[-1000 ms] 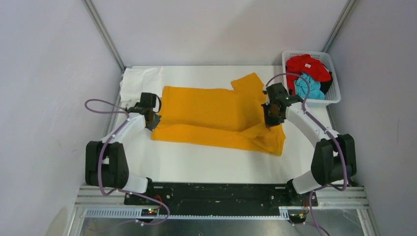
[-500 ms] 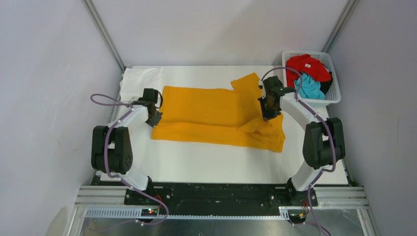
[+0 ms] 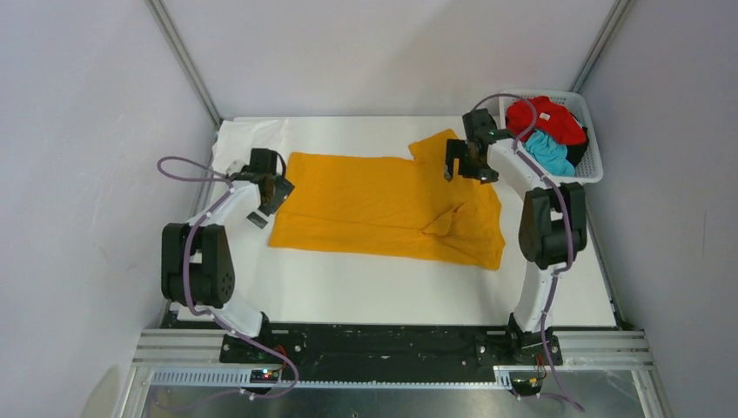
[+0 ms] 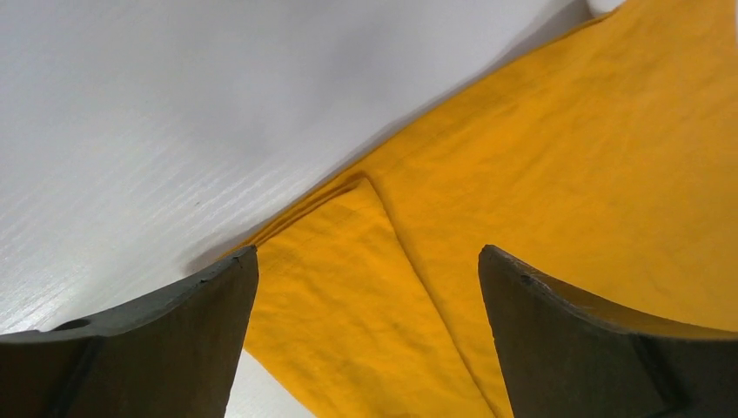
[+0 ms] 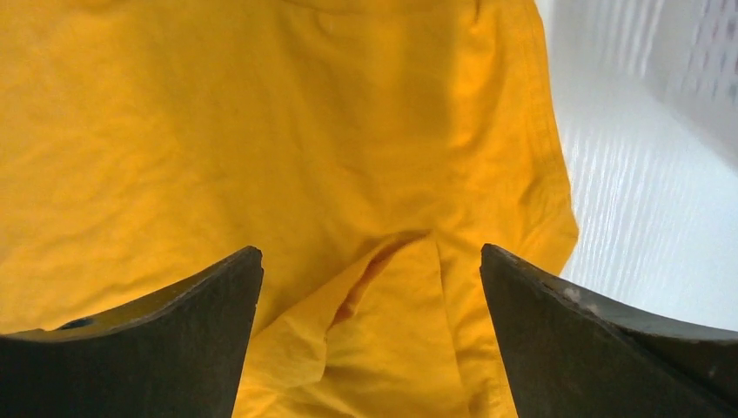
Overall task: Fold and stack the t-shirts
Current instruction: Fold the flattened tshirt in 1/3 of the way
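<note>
A mustard-orange t-shirt [image 3: 383, 205] lies folded lengthwise across the white table [image 3: 392, 292], with one sleeve sticking out at the back right. My left gripper [image 3: 267, 202] hovers open over its left end. In the left wrist view the gripper [image 4: 367, 252] holds nothing, and a folded corner of the orange t-shirt [image 4: 566, 174] lies below it. My right gripper [image 3: 470, 171] stands open over the shirt's right end. The right wrist view shows this gripper [image 5: 370, 251] empty above a creased flap of the t-shirt [image 5: 261, 131]. A red t-shirt [image 3: 544, 117] and a turquoise one [image 3: 550, 155] sit in the basket.
The white lattice basket [image 3: 574, 180] stands at the back right corner, close to my right arm. A white cloth [image 3: 248, 139] lies flat at the back left corner. Grey walls close in the table on three sides.
The right gripper drew the shirt's right end slightly toward the back, then both grippers opened and let go. The right gripper has moved further back toward the basket; the left has shifted slightly.
</note>
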`<state>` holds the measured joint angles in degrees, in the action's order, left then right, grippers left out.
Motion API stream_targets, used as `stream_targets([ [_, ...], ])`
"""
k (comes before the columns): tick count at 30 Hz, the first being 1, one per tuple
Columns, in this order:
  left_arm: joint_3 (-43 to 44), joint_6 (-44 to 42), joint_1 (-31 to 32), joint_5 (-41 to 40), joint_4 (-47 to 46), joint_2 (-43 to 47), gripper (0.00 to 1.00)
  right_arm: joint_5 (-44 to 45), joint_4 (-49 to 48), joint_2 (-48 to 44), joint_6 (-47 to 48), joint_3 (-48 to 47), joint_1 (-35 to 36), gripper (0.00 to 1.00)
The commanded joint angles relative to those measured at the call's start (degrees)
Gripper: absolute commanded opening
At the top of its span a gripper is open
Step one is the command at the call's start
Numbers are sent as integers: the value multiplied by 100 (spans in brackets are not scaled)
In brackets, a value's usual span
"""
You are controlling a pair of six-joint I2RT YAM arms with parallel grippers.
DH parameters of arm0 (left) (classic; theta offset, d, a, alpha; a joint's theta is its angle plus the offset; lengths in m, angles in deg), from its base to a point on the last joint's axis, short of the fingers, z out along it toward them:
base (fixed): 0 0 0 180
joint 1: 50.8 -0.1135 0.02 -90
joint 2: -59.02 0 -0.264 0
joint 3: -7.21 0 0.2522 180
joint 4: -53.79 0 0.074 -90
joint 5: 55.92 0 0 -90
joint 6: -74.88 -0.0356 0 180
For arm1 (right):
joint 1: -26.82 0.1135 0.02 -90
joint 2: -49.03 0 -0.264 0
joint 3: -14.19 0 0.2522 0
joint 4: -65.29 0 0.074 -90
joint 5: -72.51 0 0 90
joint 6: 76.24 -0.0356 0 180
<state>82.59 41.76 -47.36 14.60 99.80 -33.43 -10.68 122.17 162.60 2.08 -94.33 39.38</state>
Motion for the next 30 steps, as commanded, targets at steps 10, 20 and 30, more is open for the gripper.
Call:
stream_targets([
  [10, -62, -933, 820, 462, -24, 259, 100, -2317, -2439, -2376, -1297, 3757, 285, 100],
  [20, -316, -995, 907, 376, -29, 402, 100, -2853, -3168, -1356, -1663, 3111, 661, 99],
  [30, -79, -1146, 912, 403, -45, 209, 100, -1823, -2483, -1299, -1775, 2206, 789, 99],
])
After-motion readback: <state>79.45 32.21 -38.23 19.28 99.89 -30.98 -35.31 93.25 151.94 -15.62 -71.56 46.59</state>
